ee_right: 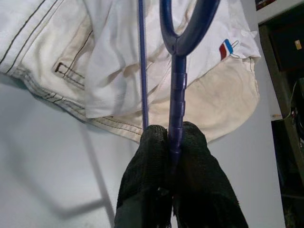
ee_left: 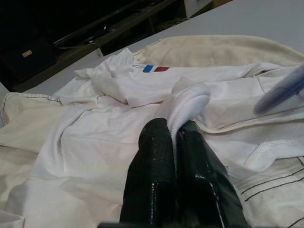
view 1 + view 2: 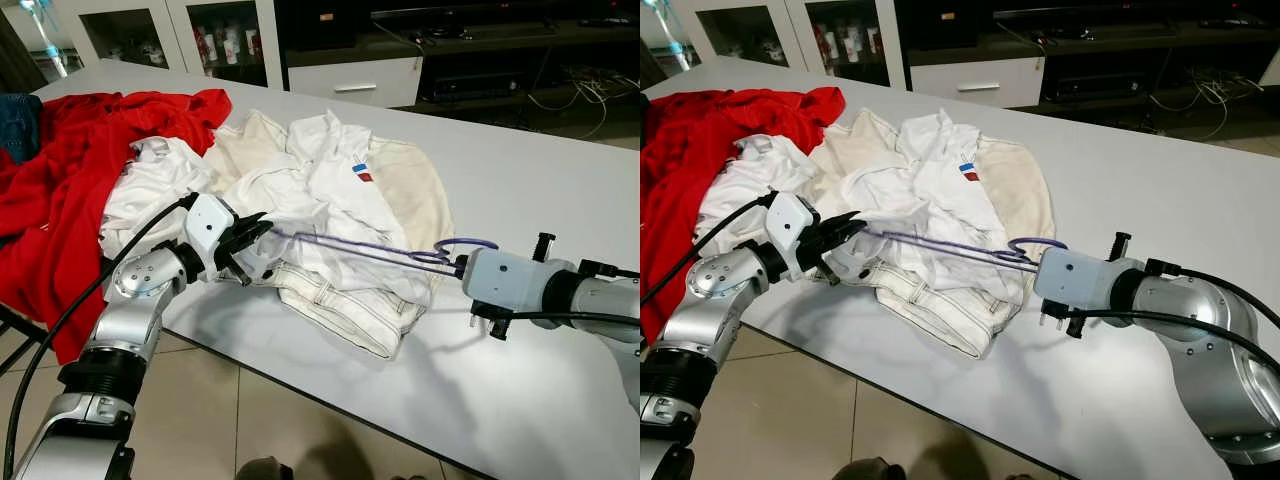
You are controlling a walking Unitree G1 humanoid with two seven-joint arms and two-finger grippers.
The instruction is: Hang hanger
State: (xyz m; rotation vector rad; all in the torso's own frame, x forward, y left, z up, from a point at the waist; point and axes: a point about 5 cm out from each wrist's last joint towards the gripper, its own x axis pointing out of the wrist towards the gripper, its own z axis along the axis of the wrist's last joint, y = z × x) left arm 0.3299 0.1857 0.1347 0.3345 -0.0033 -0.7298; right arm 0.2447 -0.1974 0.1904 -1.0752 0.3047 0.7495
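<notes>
A pale grey table (image 3: 520,190) carries a heap of clothes along its left edge. Red cloth (image 3: 70,170) lies at the far left corner, white and cream garments (image 3: 330,200) beside it towards the middle

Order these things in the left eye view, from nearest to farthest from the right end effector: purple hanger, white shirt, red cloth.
1. purple hanger: held in the right end effector.
2. white shirt: table middle, toward the robot's left.
3. red cloth: far left.

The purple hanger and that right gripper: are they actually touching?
Touching. In the right wrist view, the right gripper has both black fingers pressed against the purple hanger, clamping one of its shoulder arms to the side of the hook.
</notes>
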